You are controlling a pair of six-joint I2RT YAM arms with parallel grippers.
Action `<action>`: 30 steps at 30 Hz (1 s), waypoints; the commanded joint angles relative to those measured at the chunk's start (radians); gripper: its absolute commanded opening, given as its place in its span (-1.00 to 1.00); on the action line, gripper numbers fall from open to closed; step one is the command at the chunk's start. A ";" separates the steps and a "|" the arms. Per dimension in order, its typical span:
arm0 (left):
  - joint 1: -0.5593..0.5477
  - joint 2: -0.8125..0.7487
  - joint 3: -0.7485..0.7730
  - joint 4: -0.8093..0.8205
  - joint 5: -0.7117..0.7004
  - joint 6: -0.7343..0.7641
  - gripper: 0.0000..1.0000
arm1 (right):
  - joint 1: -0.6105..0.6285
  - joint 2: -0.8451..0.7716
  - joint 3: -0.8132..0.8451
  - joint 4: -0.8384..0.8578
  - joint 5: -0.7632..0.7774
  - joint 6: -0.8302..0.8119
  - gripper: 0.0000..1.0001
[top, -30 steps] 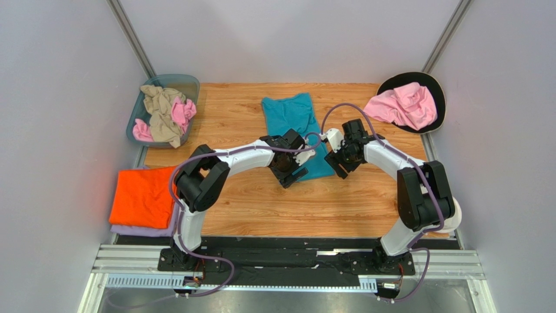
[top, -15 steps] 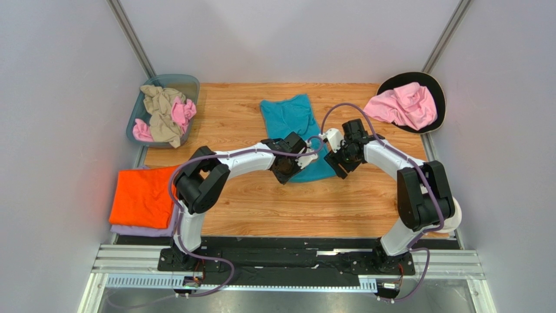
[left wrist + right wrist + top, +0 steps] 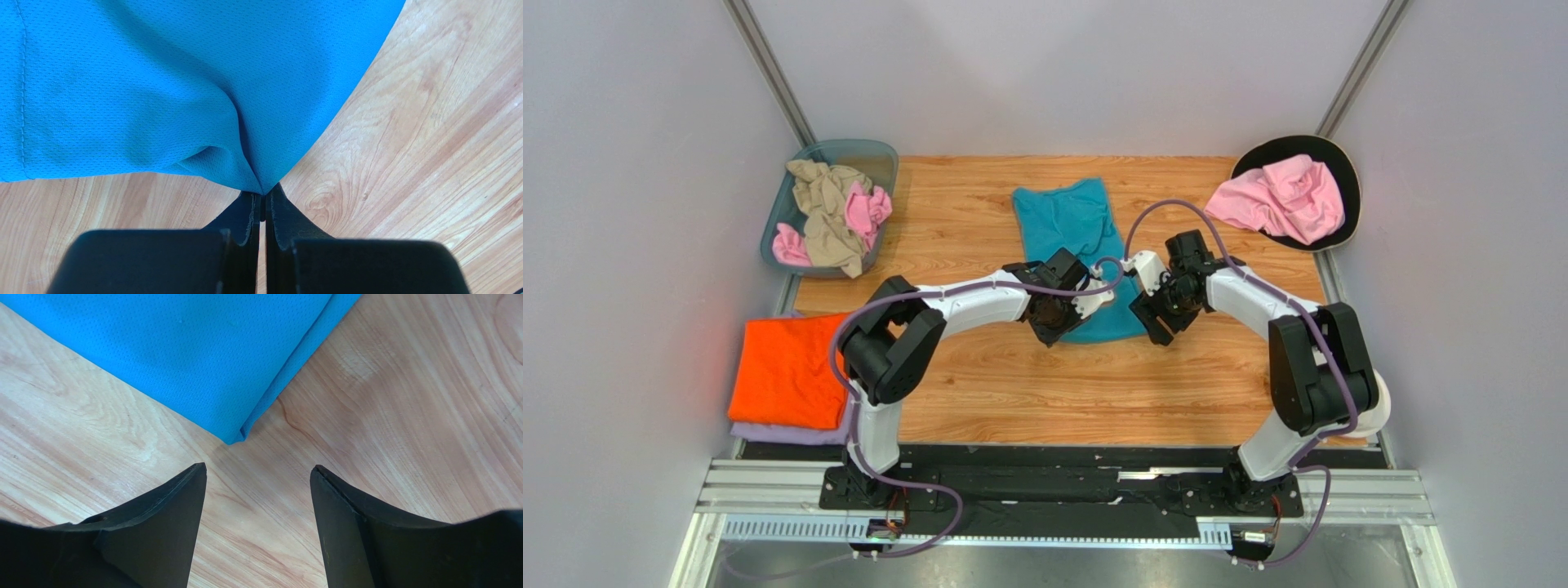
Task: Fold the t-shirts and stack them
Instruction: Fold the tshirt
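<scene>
A teal t-shirt [image 3: 1081, 239] lies folded lengthwise in the middle of the wooden table [image 3: 1014, 380]. My left gripper [image 3: 1060, 321] is shut on its near left corner; in the left wrist view the teal t-shirt [image 3: 184, 79] bunches into a pinch at the gripper [image 3: 264, 195]. My right gripper [image 3: 1146, 321] stands open just short of the near right corner. In the right wrist view the teal t-shirt's corner [image 3: 236, 436] lies flat ahead of the gripper [image 3: 258, 471], untouched. An orange t-shirt [image 3: 787, 368] lies folded on a lavender t-shirt [image 3: 787, 433] at the left.
A teal bin [image 3: 879, 159] at the back left holds crumpled beige [image 3: 824, 202] and pink [image 3: 867, 211] t-shirts. Another pink t-shirt [image 3: 1284, 200] is heaped on a black round dish [image 3: 1347, 172] at the back right. Grey walls close both sides.
My left gripper has shut on the teal t-shirt's near left corner. The right gripper has eased slightly toward the near right corner, still open.
</scene>
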 commanded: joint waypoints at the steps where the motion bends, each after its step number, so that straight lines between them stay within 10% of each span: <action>1: 0.013 -0.037 -0.045 -0.049 0.016 0.059 -1.00 | 0.018 -0.035 0.015 0.000 -0.061 -0.014 0.34; 17: 0.013 -0.055 -0.053 -0.074 0.046 0.080 -1.00 | 0.084 0.091 0.071 0.046 -0.092 -0.030 0.17; 26: 0.013 -0.077 -0.083 -0.077 0.060 0.097 -1.00 | 0.086 0.140 0.087 0.035 -0.100 -0.032 -0.86; 30: 0.013 -0.100 -0.118 -0.078 0.081 0.108 -1.00 | 0.091 0.111 0.065 -0.003 -0.106 -0.035 -1.00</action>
